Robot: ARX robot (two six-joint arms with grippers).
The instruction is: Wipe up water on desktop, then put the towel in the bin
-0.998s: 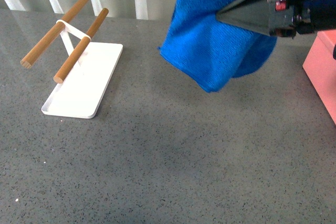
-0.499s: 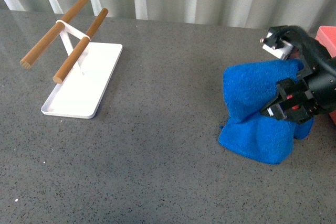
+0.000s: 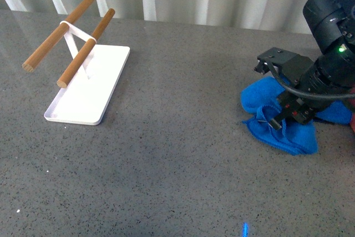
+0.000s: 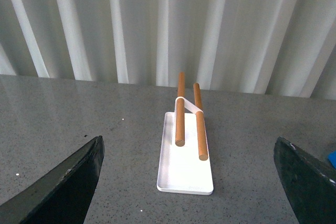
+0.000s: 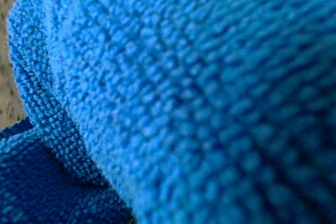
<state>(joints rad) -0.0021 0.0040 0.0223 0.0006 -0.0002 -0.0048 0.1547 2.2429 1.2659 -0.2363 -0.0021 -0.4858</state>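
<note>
The jaws of the right gripper (image 3: 280,119) were buried in the towel (image 3: 288,137), so whether they were clamped on it or merely pushed into it could not be told. The front view showed only the dark wrist body bearing down from above, and the right wrist view was filled edge to edge with blue plush. The cloth puckered up around the fingertips, which hinted at a pinch, but that was a judgement and not something seen. The left gripper (image 4: 187,141) hung with its jaws wide apart and nothing between them, looking across at the white tray (image 3: 89,92) and its wooden rods (image 3: 86,48).

The towel lay crumpled on the desktop (image 3: 177,154), far to the robot's right and well apart from the tray. It sat directly under the right gripper's tips and spread out past them on every visible side. That low, pressed-down posture suited wiping: the arm seemingly held the cloth flat against the stone so the pile could soak up moisture, though no puddle could be made out on the speckled surface. A thin salmon sliver at the right edge of the front view was probably the bin (image 3: 353,125) — just beside the towel, so the later drop looked like a short carry.
</note>
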